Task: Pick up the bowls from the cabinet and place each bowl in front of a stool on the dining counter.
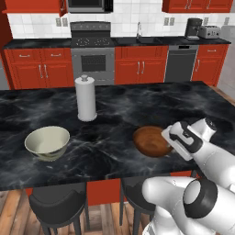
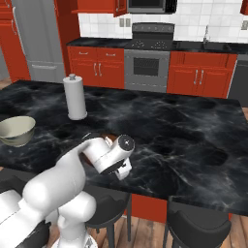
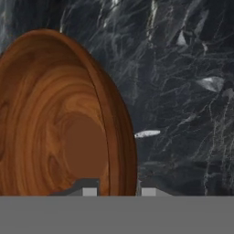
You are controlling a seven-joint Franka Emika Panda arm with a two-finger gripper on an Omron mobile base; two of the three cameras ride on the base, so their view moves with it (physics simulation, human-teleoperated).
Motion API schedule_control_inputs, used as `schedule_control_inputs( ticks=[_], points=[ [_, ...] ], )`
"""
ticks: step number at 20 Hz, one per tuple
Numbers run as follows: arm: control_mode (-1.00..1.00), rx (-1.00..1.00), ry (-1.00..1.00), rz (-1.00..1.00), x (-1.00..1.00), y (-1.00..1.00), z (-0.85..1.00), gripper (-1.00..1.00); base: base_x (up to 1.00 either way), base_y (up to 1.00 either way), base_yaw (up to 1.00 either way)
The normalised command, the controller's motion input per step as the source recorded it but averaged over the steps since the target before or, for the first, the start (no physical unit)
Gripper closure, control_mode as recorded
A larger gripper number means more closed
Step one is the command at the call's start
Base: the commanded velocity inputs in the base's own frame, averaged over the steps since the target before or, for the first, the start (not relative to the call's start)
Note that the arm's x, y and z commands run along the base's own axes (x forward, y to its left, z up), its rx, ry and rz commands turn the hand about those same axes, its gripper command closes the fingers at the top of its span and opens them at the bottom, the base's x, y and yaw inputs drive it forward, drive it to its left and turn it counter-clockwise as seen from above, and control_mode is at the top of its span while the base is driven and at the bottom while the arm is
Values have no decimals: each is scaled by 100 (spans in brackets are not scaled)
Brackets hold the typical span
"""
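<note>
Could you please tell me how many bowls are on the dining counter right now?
2. The cream bowl sits near the counter's left end, left of the paper towel roll. The reddish-brown bowl sits further right, at the tool, whose fingers straddle its rim.

A stainless stove (image 1: pixel 93 55) with a dark cooktop stands against the white-tiled back wall (image 1: pixel 128 20), and a microwave (image 1: pixel 90 5) hangs directly above it between red upper cupboards (image 1: pixel 196 5). Red base cupboards (image 1: pixel 140 64) under a black worktop (image 1: pixel 151 41) flank the stove on both sides; to the right of the stove along that worktop come a sink faucet (image 1: pixel 138 30), a dark dishwasher (image 1: pixel 180 63), then a coffee maker (image 1: pixel 193 28) and a toaster (image 1: pixel 209 31). Far left of the stove stands a tall grey refrigerator (image 2: pixel 39 41), and the floor (image 1: pixel 13 215) is brown wood planks.
</note>
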Motion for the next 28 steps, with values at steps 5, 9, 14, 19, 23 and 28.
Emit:
schedule_control_inputs(
  ticks=[5,9,14,19,23,28],
  points=[
    [-100,0,0,0,16,0,-16,100,0,0,0],
    [-100,0,0,0,21,0,-5,100,0,0,0],
    [-100,0,0,0,0,0,0,100,0,0,0],
    [-100,0,0,0,0,0,0,100,0,0,0],
    [-100,0,0,0,0,0,0,100,0,0,0],
    [-100,0,0,0,0,0,0,-100,0,0,0]
  ],
)
